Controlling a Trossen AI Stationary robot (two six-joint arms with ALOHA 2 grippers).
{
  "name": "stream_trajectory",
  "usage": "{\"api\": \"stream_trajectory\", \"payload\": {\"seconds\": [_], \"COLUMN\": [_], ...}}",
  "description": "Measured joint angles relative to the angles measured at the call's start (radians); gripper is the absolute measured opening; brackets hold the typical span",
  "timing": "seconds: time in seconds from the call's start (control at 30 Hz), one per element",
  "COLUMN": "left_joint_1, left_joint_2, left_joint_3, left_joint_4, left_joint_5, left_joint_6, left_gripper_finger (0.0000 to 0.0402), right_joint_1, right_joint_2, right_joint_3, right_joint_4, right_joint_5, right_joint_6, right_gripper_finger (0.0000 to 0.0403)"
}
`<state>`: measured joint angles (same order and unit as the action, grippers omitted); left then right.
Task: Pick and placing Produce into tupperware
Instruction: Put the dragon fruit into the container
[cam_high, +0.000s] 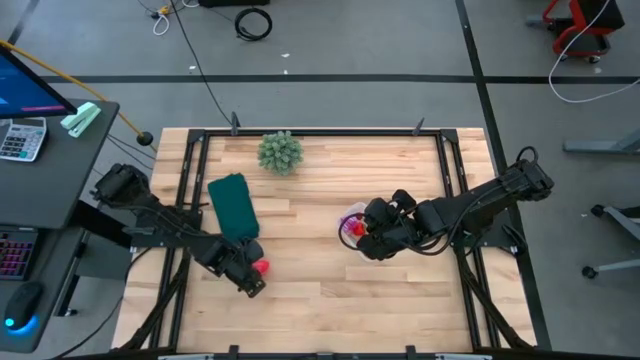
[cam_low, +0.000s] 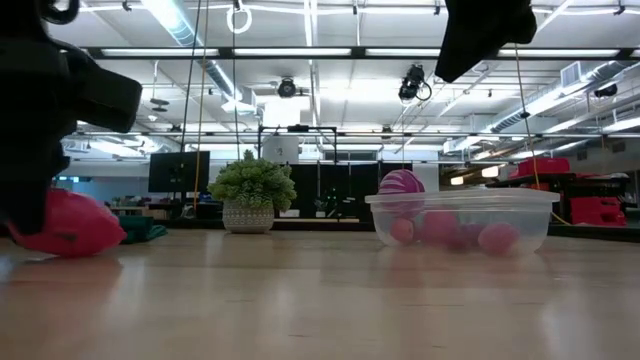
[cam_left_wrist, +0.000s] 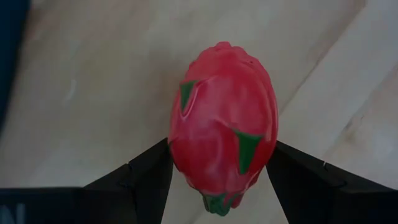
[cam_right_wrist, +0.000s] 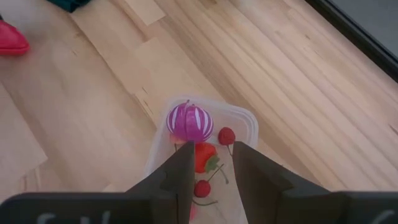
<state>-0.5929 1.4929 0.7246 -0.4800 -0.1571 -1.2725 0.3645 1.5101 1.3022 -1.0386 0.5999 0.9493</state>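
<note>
A red toy fruit with green scales (cam_left_wrist: 224, 118) lies on the wood table (cam_high: 320, 300), near its left front (cam_high: 261, 267). My left gripper (cam_left_wrist: 221, 180) is low at that spot (cam_high: 250, 275), part open around the fruit. The clear tupperware (cam_right_wrist: 249, 121) stands right of centre (cam_high: 350, 222). It holds a purple striped ball (cam_right_wrist: 189, 122), a strawberry (cam_right_wrist: 205, 155) and small red berries (cam_right_wrist: 226, 135). My right gripper (cam_right_wrist: 213, 168) hangs above the tub (cam_low: 480, 40), fingers a narrow gap apart, holding nothing. My left gripper has the red fruit between its two fingers, one finger (cam_left_wrist: 152, 171) on each side of its lower, stem end (cam_left_wrist: 186, 168). The fingers lie along the fruit, which points away from the wrist. In the low view the fruit's underside (cam_low: 70, 250) rests on the table.
A dark green folded cloth (cam_high: 233, 205) lies just beyond the left gripper. A spiky green potted plant (cam_high: 280, 152) stands at the far edge. Bare wood stretches between fruit and tub and along the near edge. A black frame (cam_high: 460, 170) borders the table.
</note>
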Motion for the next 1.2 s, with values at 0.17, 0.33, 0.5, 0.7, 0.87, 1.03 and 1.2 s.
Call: {"api": "stream_trajectory", "payload": {"seconds": [0.17, 0.33, 0.5, 0.7, 0.87, 1.03, 1.2], "left_joint_1": [0.038, 0.068, 0.089, 0.102, 0.122, 0.146, 0.178], "left_joint_2": [0.0, 0.0, 0.0, 0.0, 0.0, 0.0, 0.0], "left_joint_3": [0.0, 0.0, 0.0, 0.0, 0.0, 0.0, 0.0], "left_joint_4": [0.035, 0.091, 0.131, 0.137, 0.136, 0.14, 0.166], "left_joint_5": [-0.007, -0.007, -0.007, -0.007, -0.008, -0.007, -0.007], "left_joint_6": [0.104, 0.189, 0.282, 0.446, 0.619, 0.656, 0.684], "left_gripper_finger": [0.024, 0.0218, 0.0203, 0.0218, 0.0244, 0.0263, 0.0272], "right_joint_1": [0.0, 0.0, 0.0, 0.0, 0.0, 0.0, 0.0], "right_joint_2": [0.0, 0.0, 0.0, 0.0, 0.0, 0.0, 0.0], "right_joint_3": [0.0, 0.0, 0.0, 0.0, 0.0, 0.0, 0.0], "right_joint_4": [0.0, 0.001, 0.015, 0.02, 0.02, 0.02, 0.019], "right_joint_5": [0.0, 0.0, 0.0, 0.0, 0.0, 0.0, 0.0], "right_joint_6": [0.001, 0.002, 0.002, 0.002, 0.002, 0.002, 0.002], "right_gripper_finger": [0.0117, 0.0117, 0.0117, 0.0117, 0.0117, 0.0117, 0.0117]}}
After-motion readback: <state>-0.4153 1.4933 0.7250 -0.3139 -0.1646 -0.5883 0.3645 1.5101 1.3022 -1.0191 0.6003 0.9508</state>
